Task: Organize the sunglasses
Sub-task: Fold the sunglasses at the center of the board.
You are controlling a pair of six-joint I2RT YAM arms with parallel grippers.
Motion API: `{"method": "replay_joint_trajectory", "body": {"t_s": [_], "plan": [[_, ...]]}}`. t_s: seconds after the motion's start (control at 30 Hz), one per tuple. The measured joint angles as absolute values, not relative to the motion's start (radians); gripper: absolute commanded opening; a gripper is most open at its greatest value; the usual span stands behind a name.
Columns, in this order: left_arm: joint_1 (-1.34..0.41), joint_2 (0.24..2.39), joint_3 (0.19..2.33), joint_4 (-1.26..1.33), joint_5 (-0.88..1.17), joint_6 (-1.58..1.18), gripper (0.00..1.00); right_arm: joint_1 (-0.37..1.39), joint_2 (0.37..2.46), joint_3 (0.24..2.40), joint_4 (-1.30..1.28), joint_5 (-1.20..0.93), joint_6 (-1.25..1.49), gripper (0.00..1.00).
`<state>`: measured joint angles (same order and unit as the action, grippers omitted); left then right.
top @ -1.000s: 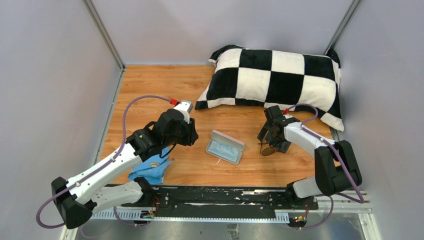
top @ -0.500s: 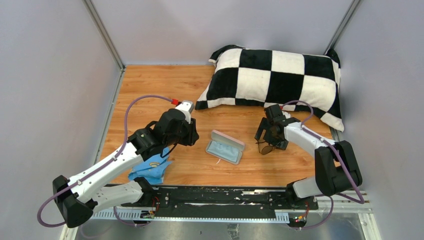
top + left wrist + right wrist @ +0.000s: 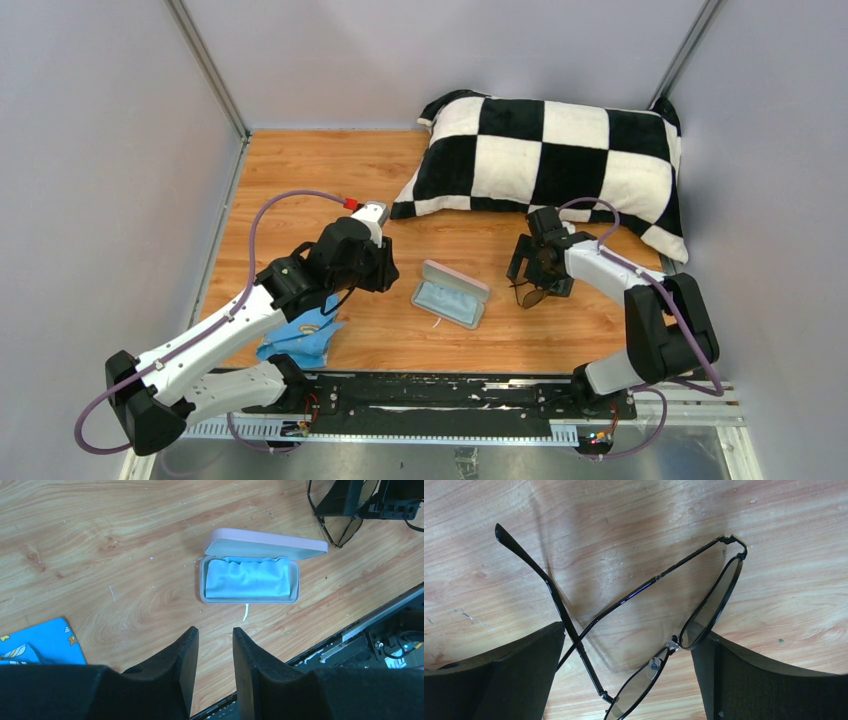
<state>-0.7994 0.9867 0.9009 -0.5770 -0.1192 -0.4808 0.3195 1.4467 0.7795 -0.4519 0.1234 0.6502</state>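
Your right jaws gape astride the sunglasses [image 3: 713, 602]; left jaws slightly apart (empty) facing the open pink case [image 3: 260, 542], pillow [image 3: 560, 160] behind.

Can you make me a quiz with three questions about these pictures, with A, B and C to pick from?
1. The pink case is: A shut; B open; C upside down.
2. The fabric inside the case is: A red; B yellow; C light blue.
3. The sunglasses lie: A in the case; B on the case's lid; C on the table, between the fingers of the right gripper.

Answers:
1 B: its lid stands up in the left wrist view.
2 C: wrinkled light blue fills the tray.
3 C: a dark finger shows on each side of them, with bare wood underneath.
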Motion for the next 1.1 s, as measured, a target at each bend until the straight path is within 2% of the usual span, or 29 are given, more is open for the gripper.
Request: {"method": "replay_joint_trajectory", "body": {"t_s": [0.57, 0.93, 1.1], "plan": [[-0.799, 0.987, 0.901, -0.576, -0.105, -0.481, 0.36, 0.329, 1.254, 0.730, -0.473, 0.104, 0.657, 1.00], [-0.799, 0.985, 0.901, -0.576, -0.096, -0.481, 0.36, 0.265, 1.302, 0.724, -0.476, 0.109, 0.830, 0.99], [-0.799, 0.979, 0.901, -0.576, -0.096, -0.481, 0.36, 0.265, 1.375, 0.724, -0.479, 0.131, 0.897, 0.91]]}}
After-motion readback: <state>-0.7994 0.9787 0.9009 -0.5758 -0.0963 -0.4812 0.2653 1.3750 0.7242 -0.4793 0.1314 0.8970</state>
